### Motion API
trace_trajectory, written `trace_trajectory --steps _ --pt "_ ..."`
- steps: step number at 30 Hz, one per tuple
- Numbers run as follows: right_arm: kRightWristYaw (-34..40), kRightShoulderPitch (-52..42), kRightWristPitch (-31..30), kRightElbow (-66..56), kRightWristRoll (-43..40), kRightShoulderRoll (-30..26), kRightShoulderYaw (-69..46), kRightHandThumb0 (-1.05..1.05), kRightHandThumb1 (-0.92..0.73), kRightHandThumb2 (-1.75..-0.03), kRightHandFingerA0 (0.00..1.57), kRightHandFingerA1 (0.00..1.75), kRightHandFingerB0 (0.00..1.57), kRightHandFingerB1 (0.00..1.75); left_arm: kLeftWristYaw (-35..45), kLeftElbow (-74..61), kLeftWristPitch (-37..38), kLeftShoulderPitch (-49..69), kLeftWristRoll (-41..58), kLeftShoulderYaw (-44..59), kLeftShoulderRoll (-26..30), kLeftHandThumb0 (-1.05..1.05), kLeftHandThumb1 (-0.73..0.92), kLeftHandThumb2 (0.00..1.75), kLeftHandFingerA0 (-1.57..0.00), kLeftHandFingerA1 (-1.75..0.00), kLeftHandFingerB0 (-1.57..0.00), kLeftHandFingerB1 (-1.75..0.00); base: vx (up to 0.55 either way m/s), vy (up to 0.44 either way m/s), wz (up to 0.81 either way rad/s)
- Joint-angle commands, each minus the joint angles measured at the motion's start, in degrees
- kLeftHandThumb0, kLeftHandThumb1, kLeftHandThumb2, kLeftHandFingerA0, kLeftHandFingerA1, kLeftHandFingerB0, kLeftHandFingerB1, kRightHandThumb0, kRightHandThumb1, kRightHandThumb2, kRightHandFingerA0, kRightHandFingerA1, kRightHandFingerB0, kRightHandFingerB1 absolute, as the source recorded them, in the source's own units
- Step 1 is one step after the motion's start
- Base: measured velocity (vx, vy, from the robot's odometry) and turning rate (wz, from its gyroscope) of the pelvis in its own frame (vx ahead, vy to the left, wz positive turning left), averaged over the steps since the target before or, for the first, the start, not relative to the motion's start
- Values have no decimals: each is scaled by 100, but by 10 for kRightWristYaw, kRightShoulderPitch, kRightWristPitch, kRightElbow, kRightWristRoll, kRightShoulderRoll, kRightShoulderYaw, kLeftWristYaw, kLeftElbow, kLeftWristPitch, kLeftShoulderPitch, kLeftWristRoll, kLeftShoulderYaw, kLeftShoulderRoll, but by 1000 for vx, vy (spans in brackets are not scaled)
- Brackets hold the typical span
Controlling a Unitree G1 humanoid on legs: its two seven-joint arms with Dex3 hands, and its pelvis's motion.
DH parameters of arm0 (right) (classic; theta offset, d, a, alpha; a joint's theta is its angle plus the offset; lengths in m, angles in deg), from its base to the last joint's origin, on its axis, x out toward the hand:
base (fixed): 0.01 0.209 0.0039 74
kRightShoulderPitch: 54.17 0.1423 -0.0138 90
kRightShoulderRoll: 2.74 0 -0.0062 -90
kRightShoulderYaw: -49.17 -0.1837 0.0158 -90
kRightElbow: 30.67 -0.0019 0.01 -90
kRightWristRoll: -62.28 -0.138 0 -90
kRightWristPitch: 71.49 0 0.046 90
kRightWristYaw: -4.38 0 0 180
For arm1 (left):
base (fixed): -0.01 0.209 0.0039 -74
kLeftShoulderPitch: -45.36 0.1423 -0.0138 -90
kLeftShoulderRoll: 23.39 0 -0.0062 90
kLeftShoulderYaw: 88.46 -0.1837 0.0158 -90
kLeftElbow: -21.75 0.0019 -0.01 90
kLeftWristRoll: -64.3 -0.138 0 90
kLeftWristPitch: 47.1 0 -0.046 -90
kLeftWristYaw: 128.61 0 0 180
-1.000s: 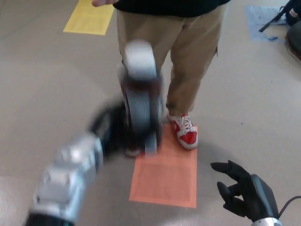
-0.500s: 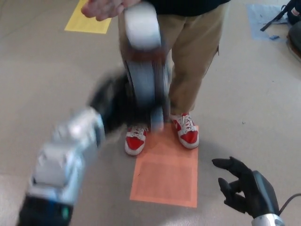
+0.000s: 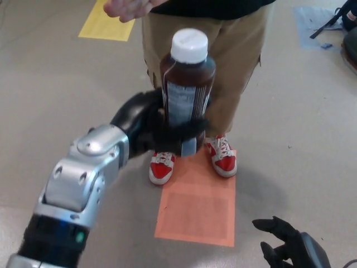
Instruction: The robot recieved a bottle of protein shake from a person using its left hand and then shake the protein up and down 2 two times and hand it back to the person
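The protein shake bottle (image 3: 187,84) is dark brown with a white cap and a grey label, and it stands upright in front of the person's legs. My left hand (image 3: 156,128) is shut on its lower half, black fingers wrapped across the label. The silver left forearm (image 3: 83,178) reaches in from the lower left. My right hand (image 3: 290,248) hangs low at the bottom right, fingers spread and holding nothing. The person's open hand (image 3: 128,8) shows at the top edge, above and left of the bottle cap, apart from it.
The person in tan trousers (image 3: 234,61) and red-and-white shoes (image 3: 223,156) stands just beyond the bottle, at the far edge of an orange floor mat (image 3: 198,209). A yellow mat (image 3: 109,22) lies at the far left, a blue patch (image 3: 312,22) at the far right.
The bottle swung up and down, blurred in both earlier frames, and is now sharp. The person's hand came further into view at the top. My right hand sank lower in the picture.
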Motion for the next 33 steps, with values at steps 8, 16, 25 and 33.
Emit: trace_trajectory --steps 8,16,25,33 --pt "-1 -15 5 -3 -4 -3 -1 -30 -83 -64 92 56 59 43 -36 52 -36 -94 -20 27 -1 -23 84 66 -62 -155 -57 -114 0 0 0" --pt "-3 -16 10 -4 -14 4 -8 -29 -85 -65 92 56 60 44 -74 169 -18 -170 -27 69 -18 -26 84 69 -65 -153 -54 -110 0 0 0" --pt "-7 -12 16 -4 -11 2 -13 -27 -83 -67 93 56 60 46 -74 239 8 -199 -23 95 -15 -26 85 67 -66 -159 -48 -117 0 0 0" --pt "-18 -10 22 -5 -14 1 -17 -27 -84 -66 94 57 56 46 -81 249 20 -187 -33 104 -7 -25 83 70 -65 -154 -54 -110 0 0 0"
